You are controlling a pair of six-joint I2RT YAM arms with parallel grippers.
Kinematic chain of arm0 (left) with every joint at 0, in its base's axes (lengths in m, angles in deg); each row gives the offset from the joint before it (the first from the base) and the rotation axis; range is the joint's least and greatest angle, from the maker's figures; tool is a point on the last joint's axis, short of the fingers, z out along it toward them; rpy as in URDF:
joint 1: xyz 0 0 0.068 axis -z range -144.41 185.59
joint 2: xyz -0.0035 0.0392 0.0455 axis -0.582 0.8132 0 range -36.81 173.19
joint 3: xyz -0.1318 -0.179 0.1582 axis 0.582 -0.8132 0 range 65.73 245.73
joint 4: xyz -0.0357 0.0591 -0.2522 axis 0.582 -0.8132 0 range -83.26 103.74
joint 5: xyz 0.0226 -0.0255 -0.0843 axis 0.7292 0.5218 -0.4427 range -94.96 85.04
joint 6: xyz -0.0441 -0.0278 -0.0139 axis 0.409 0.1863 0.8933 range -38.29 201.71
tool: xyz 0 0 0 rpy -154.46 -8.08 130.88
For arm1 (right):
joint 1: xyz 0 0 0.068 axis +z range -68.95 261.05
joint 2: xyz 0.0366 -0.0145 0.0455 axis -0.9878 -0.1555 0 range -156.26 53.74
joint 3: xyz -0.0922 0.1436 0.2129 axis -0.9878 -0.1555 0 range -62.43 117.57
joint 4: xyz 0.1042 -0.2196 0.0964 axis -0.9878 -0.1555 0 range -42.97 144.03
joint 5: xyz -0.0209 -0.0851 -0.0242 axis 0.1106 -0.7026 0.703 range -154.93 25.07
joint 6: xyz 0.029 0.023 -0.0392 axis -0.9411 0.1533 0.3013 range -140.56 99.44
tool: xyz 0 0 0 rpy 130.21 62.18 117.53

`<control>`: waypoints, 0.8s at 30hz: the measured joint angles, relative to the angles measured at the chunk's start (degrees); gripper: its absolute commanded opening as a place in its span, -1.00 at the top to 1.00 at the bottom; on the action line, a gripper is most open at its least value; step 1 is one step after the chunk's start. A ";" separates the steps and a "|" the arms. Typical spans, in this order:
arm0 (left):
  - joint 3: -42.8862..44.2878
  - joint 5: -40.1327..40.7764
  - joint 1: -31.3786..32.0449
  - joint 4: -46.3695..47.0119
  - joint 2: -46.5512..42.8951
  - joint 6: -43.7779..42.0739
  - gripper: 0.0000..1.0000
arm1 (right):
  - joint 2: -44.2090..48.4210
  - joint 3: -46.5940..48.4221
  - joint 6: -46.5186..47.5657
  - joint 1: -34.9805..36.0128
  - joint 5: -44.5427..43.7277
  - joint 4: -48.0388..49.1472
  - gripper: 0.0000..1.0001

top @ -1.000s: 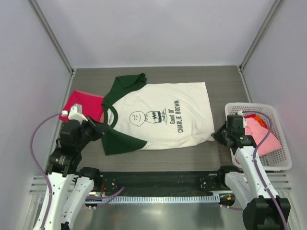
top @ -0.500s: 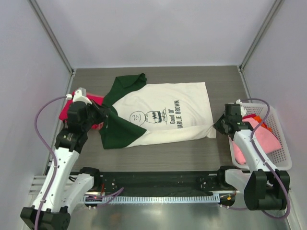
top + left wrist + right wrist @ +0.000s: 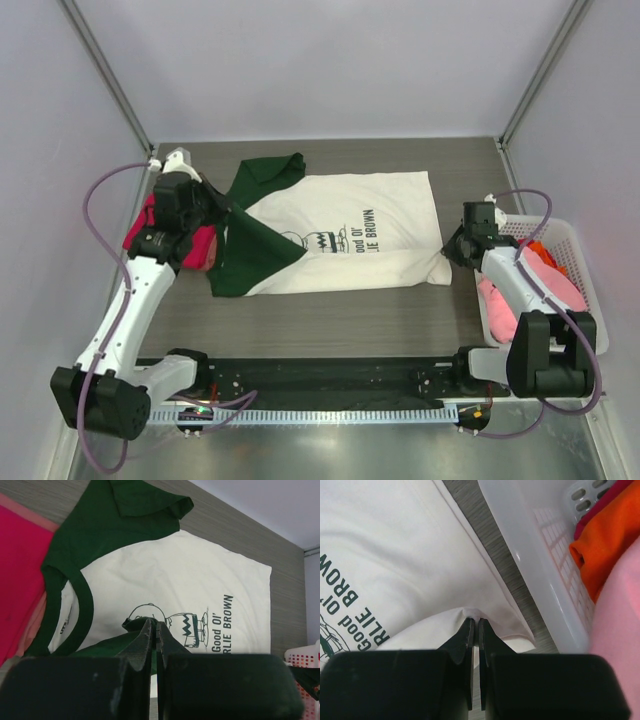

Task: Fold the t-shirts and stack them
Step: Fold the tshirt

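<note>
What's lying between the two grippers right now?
The cream shirt spans from the left gripper to the right gripper, each pinching an end; the top view shows it.

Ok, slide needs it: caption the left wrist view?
Left gripper holds the cream t-shirt by its green sleeve, over the print.

Tabletop: grey wood-grain panel, enclosed on three sides. Back wall, left wall, right wall: plain, pale lavender-white, evenly lit. Left corner post and right corner post: metal, seen slanting outward toward top. Near edge bounded by black rail; brushed metal plate below.
</note>
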 measured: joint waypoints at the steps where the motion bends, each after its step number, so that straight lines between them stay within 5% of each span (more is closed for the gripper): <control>1: 0.26 0.17 0.00 0.35 1.01 -0.15 1.00 | -0.81 0.57 0.20 0.00 -0.02 0.20 0.97; 24: 11.50 1.73 0.70 3.87 24.72 0.50 1.00 | -11.41 5.33 1.05 0.00 -0.74 3.72 0.98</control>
